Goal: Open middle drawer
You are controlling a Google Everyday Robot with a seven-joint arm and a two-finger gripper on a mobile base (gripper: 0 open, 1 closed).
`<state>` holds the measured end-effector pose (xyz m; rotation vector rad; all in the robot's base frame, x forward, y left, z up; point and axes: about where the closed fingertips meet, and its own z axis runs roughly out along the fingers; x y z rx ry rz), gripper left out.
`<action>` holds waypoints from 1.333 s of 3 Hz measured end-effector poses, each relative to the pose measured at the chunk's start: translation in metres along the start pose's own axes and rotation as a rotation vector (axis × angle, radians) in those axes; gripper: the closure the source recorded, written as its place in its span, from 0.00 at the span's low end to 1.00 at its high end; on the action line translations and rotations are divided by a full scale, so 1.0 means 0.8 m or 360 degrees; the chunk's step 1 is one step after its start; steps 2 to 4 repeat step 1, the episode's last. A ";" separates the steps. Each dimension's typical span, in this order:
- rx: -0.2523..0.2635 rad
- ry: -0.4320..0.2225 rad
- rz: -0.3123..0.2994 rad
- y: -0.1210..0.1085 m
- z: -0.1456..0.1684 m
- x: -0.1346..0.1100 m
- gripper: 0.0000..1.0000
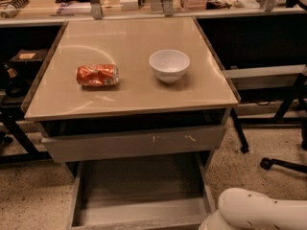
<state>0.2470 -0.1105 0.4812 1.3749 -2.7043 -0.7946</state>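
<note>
The middle drawer (139,188), standing well out beneath the scratched front (134,143), is probably being exposed to skewing by off-centre pulling at its right corner, where the gripper is being hidden below view past the arm (261,210), its grip untellable.

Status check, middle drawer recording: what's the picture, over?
Gripper out of view, below the frame; arm at bottom right. Middle drawer pulled well out. Nothing in its way.

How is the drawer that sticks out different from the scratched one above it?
The middle drawer is pulled far out, showing its inside; the scratched drawer is barely out. Its front has white marks; the middle drawer shows none. Both are grey. The claw is out of view beyond the white arm.
</note>
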 end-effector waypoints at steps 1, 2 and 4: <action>0.0000 0.0000 0.0000 0.000 0.000 0.000 0.00; 0.0000 0.0000 0.0000 0.000 0.000 0.000 0.00; 0.0000 0.0000 0.0000 0.000 0.000 0.000 0.00</action>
